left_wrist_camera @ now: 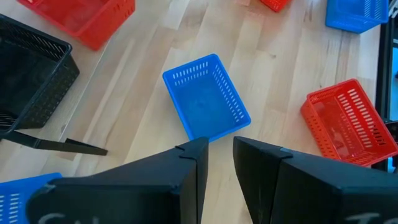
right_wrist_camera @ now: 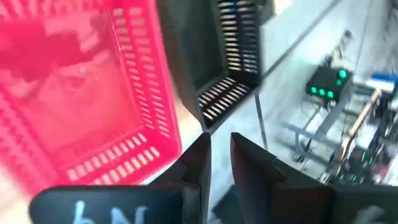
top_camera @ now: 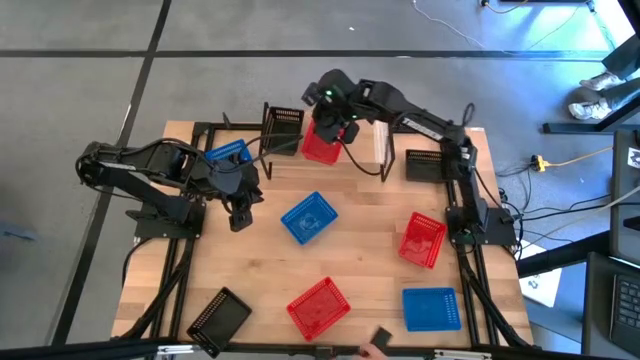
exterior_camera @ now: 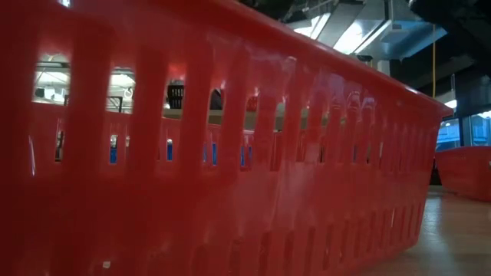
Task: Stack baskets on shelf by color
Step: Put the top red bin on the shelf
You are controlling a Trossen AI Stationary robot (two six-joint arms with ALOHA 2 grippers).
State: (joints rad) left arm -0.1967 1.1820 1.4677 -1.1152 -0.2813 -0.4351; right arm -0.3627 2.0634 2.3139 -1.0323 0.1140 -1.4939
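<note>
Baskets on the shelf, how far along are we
Early. A red basket and a black basket are at the shelf; the right gripper is over the red one. Left gripper waits, open. Seven baskets remain on the table, including the blue basket.

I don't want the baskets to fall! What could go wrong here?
The right arm holds its jaws open close beside the red basket on the shelf; pulling away could snag its wall and drag it off. The black basket stands right next to it and might get bumped too.
</note>
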